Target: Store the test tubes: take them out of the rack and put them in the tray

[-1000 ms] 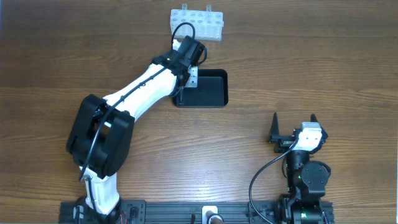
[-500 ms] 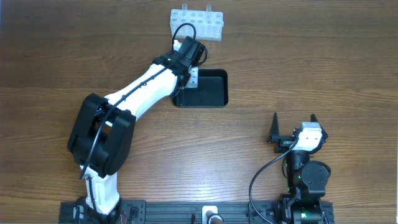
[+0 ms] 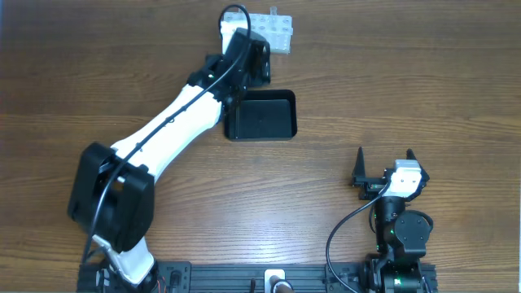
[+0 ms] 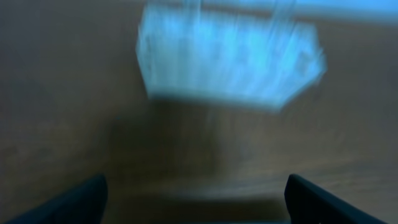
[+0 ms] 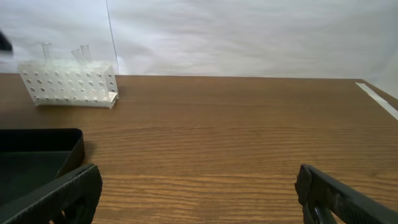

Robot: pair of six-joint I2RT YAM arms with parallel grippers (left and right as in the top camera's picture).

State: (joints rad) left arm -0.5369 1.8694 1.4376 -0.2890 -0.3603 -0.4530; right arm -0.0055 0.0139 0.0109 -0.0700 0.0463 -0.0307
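The clear test tube rack (image 3: 275,32) stands at the table's far edge with a few tubes (image 5: 81,52) sticking up from it. It shows blurred in the left wrist view as the rack (image 4: 229,62), just ahead of my left gripper (image 4: 196,208), which is open with nothing between its fingers. In the top view the left gripper (image 3: 254,65) sits between the rack and the black tray (image 3: 262,115). My right gripper (image 3: 383,165) stays open near its base, far from the rack (image 5: 68,84) and the tray (image 5: 37,155).
Bare wooden tabletop surrounds the tray and rack. A white wall rises behind the table's far edge (image 5: 249,76). The left arm's white links (image 3: 163,134) stretch diagonally across the left half of the table.
The left arm has swung from the tray's left edge up toward the rack. The right arm has not moved.
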